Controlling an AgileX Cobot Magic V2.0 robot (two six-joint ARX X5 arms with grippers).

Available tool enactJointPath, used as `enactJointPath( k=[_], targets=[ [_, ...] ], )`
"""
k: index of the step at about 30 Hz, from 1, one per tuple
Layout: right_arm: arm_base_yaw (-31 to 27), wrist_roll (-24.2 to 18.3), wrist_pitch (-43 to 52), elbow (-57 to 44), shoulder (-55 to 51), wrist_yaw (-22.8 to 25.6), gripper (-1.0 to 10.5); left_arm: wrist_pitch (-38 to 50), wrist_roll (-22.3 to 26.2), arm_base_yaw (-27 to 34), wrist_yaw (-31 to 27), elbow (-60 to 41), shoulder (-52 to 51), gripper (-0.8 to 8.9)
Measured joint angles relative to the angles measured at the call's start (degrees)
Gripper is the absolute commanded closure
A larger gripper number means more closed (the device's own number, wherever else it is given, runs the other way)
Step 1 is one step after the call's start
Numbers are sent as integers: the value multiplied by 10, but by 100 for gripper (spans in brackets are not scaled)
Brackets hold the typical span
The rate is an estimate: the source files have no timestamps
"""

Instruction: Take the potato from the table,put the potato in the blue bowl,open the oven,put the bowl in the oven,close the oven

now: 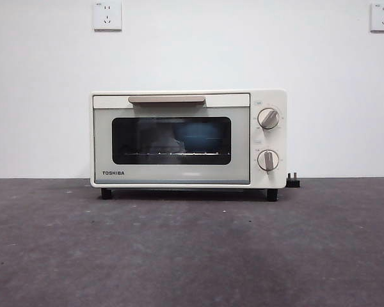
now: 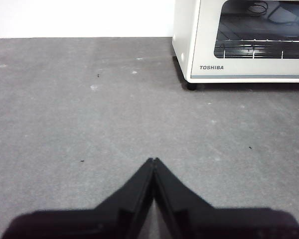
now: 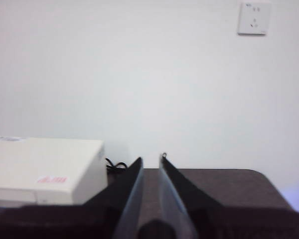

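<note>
Table [image 1: 192, 249] surface, dark grey and mottled, fills the near part of the front view, and we see no arm there. In the left wrist view the left gripper [image 2: 153, 160] hangs above the bare table with its two black jaws pressed together at the tips, clenched on nothing. In the right wrist view the right gripper [image 3: 152, 158] is raised in front of the oven [image 1: 189, 139] and to its right, its jaws a little apart, and it holds nothing.

Farther back the oven stands on the table with its door closed. Through the dark glass window we see the blue bowl [image 1: 197, 137] resting on the wire rack inside. We cannot see the potato. A black plug [image 1: 293, 181] lies just beside the oven. On the white wall behind are two sockets [image 1: 107, 15].
</note>
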Motion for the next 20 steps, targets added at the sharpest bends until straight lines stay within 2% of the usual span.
enactJointPath(
  k=[4,9,14,20],
  targets=[
    [0,32,80,-147,-84,0,886,0,0,0,0,0,0,817],
    [0,43,86,-287,-169,4,886,0,0,0,0,0,0,817],
    [0,44,83,-367,-218,6,886,0,0,0,0,0,0,817],
    [0,45,83,-411,-263,10,886,0,0,0,0,0,1,817]
  ],
)
